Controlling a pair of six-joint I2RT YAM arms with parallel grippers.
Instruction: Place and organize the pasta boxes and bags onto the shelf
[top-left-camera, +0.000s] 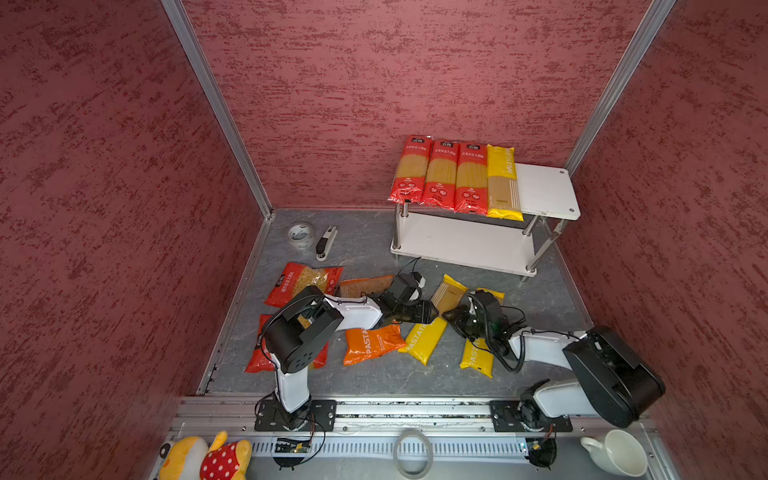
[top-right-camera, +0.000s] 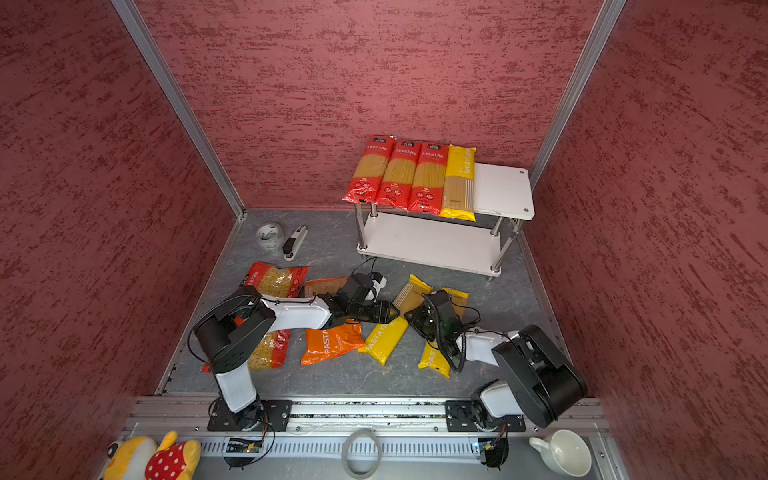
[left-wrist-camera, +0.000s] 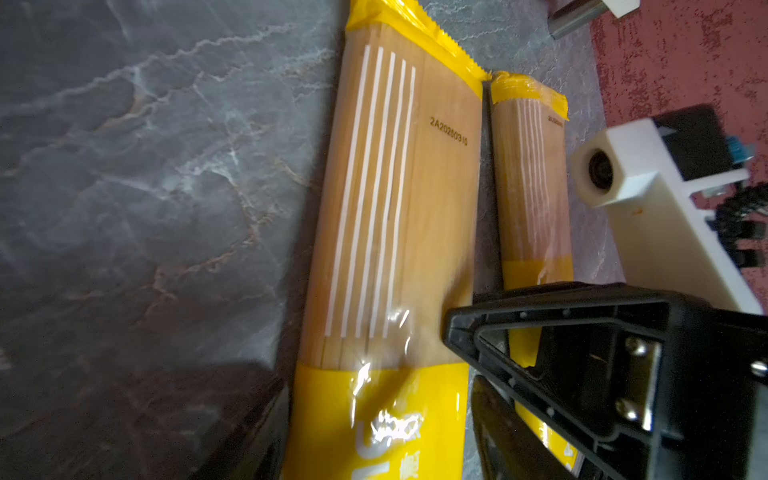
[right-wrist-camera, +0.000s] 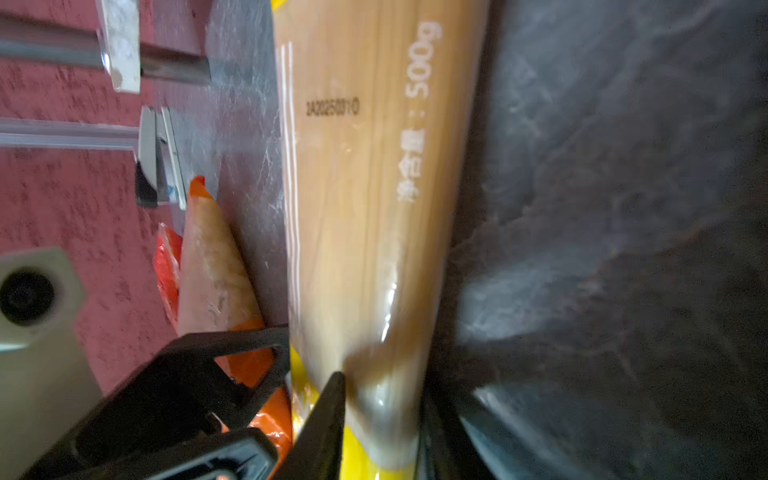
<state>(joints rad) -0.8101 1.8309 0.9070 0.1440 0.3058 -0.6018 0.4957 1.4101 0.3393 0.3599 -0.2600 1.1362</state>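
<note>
At mid-surface (top-left-camera: 374, 386), short of the shelf (top-left-camera: 544, 191), I had both arms stretched low, meeting over a yellow pack (top-left-camera: 426, 338) lying there. My right fingers (right-wrist-camera: 328, 415) pinched it. The left fingers (left-wrist-camera: 540, 374) flanked it, and I couldn't tell whether they gripped.

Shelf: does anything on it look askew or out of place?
Nothing badly off. On the top tier of the shelf the three red spaghetti packs and the yellow PASTATIME spaghetti pack lie side by side, but their near ends hang over the front edge, and the row crowds the left, leaving the right part bare.
</note>
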